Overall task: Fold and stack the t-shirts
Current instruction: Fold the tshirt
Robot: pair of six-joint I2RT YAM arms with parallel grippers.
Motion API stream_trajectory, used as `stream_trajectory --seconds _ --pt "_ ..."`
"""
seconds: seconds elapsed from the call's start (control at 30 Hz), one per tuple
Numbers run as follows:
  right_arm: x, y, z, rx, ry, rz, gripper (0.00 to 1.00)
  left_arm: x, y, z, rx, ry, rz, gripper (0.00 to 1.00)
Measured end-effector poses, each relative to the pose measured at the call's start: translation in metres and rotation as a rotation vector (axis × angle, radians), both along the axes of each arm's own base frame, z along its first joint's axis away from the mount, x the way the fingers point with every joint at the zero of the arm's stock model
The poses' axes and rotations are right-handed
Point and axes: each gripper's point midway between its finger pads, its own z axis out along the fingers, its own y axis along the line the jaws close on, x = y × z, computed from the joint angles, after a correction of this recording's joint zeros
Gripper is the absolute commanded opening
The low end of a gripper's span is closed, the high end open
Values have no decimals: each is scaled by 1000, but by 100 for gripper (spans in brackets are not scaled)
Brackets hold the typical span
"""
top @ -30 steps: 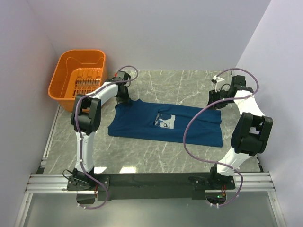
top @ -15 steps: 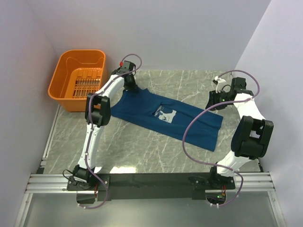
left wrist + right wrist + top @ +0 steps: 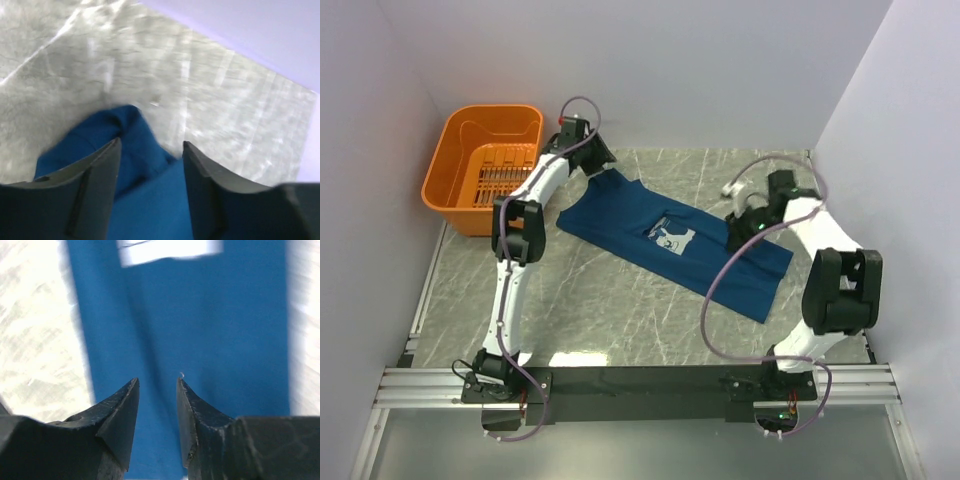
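navy short-sleeved t-shirt [image 3: 638,222], pale-blue chest print [image 3: 670,236], lying flat and skewed on the marble table [image 3: 620,310]; left gripper [image 3: 151,144] parted over a bunched corner; right gripper [image 3: 157,380] narrowly parted above, empty.

Grey marble-patterned table [image 3: 620,310], navy t-shirt [image 3: 620,220] spread flat diagonally across its middle, orange basket [image 3: 448,205] at the far-left corner
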Motion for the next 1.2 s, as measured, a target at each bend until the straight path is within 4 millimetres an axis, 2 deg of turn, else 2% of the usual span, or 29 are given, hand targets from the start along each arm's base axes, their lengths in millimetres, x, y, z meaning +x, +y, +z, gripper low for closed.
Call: stream_trajectory --seconds 0.07,0.13,0.23,0.3,0.4,0.43,0.5,0.6,0.7,0.83,0.97,1.07,1.2 --pt "-26 26 -9 -20 -6 129 38 -6 1 26 2 -35 -24 63" --pt "-53 44 -17 -43 -1 222 35 -20 2 61 9 -84 -58 64" --pt "-77 61 -30 -119 -26 321 27 -45 5 119 28 -178 -97 65" --pt "-81 66 -42 -187 -53 354 21 -75 13 165 53 -262 -116 68" --pt "-80 66 -54 -272 -76 359 15 -119 30 217 96 -385 -111 76" --pt "-76 64 -56 -297 -91 348 15 -140 39 234 117 -428 -103 78" --pt "-68 60 -56 -332 -120 327 14 -172 54 259 146 -498 -82 81" --pt "-57 56 -58 -382 -162 301 12 -217 76 284 184 -586 -43 81" --pt "-57 55 -69 -426 -170 307 12 -252 92 278 211 -595 -19 83" --pt "-74 56 -87 -476 -142 355 11 -288 108 238 246 -516 -2 84" --pt "-75 60 -89 -512 -164 381 10 -315 120 206 274 -434 10 84" --pt "-76 62 -90 -531 -171 389 10 -330 126 200 272 -416 26 84" --pt "-81 70 -90 -552 -186 430 9 -346 129 203 244 -431 47 84"
